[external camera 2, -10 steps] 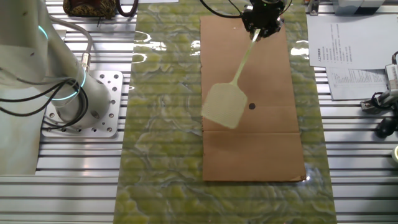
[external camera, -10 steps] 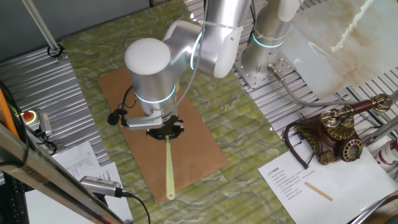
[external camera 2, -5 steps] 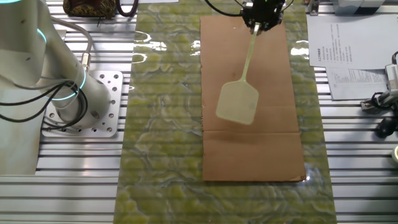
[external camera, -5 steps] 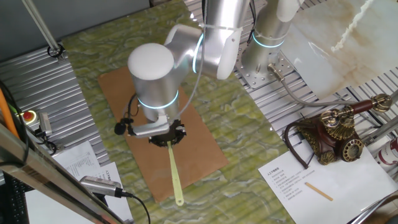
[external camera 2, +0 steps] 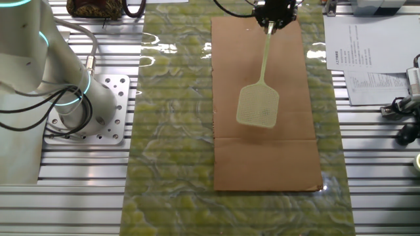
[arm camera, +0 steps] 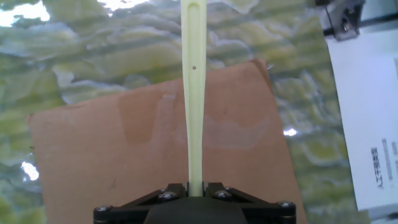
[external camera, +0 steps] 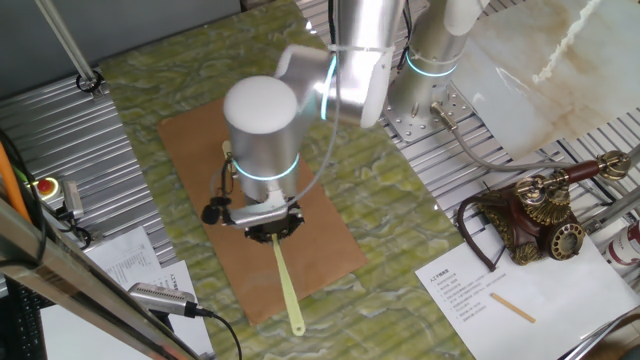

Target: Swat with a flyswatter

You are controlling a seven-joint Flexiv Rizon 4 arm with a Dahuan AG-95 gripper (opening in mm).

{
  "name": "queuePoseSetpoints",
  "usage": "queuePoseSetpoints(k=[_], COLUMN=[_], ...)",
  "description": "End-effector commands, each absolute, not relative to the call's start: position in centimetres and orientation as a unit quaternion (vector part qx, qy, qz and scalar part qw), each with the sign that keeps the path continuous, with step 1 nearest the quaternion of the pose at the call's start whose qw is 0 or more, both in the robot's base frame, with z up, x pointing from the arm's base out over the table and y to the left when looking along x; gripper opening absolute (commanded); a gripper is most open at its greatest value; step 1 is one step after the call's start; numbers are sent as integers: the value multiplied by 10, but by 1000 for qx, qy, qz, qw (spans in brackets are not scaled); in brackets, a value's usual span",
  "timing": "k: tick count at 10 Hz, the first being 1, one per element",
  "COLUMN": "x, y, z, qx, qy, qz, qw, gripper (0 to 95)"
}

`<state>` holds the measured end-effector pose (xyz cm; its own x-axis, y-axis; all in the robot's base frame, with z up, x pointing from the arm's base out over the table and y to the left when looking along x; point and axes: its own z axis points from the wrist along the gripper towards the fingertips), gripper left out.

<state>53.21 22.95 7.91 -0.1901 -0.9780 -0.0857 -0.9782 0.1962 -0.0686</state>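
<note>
The gripper [arm camera: 194,186] pointed straight down, its fingers clamped on the flyswatter [external camera 2: 260,98] handle. The arm [external camera: 263,135] stood bent over the brown board [external camera 2: 289,151]. The mesh head was held flat over the board's middle.

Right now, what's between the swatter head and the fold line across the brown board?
Only bare brown board lies between the flyswatter head and the fold, seen in the other fixed view. The pincer clamps the handle.
</note>
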Motion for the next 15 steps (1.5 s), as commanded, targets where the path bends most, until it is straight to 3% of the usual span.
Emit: queuePoseSetpoints(k=[1,4,9,15], x=[532,532,534,538], y=[236,237,239,248], z=[70,63,64,67], qx=[-633,-636,-649,-650], qy=[770,767,741,740], qz=[-12,-14,25,24], qw=[77,89,170,172], gripper=[0,0,0,0])
